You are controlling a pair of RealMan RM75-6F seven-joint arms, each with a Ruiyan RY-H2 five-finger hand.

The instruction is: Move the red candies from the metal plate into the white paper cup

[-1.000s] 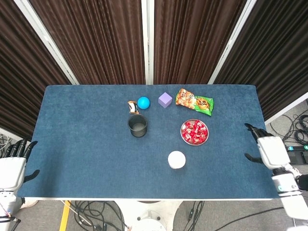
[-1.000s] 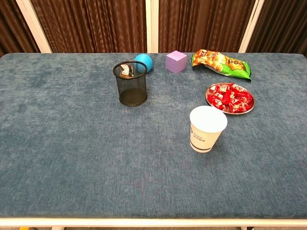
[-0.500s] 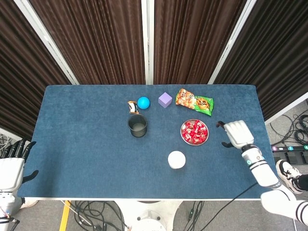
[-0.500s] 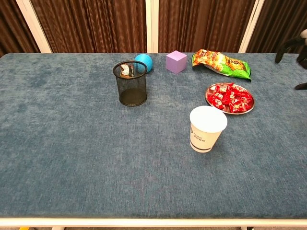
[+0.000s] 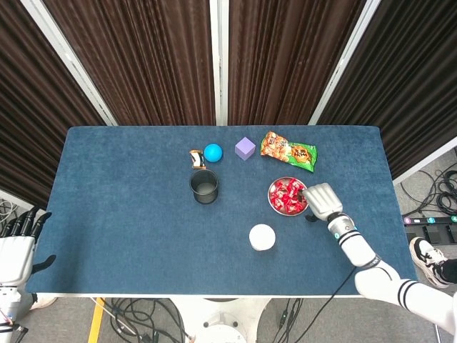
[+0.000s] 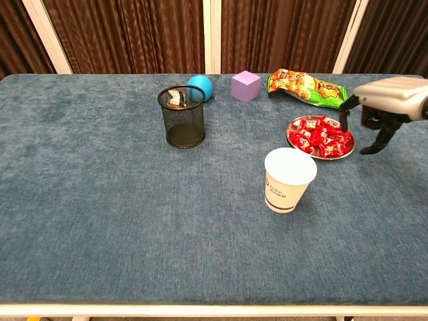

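On the blue table (image 5: 128,214), from where I sat at the controls, nothing of the job was done yet as far as I could judge: the whole heap of red candies (image 5: 288,196) lay in the metal plate (image 5: 288,211), and I saw none in the white paper cup (image 5: 262,237), though the chest camera did not look down into the cup (image 6: 289,179).

My right hand (image 5: 321,201) hung just beside the plate's right rim (image 6: 348,148), fingers spread and pointing down, holding nothing; I could not tell whether a fingertip touched the rim. My left hand (image 5: 17,246) waited off the table's near left corner, fingers apart and empty, out of the chest camera's sight.

The plate is round, so it had no long axis to speak of; it lay flat, mouth up, between the snack bag (image 5: 288,151) behind it and the cup in front and a little to the left. The cup stood upright, its axis vertical, mouth open to the ceiling. The candies lay jumbled, their wrappers pointing every way, so I judged no single one offered a ready line for pinching.

All picking and dropping was left to do.
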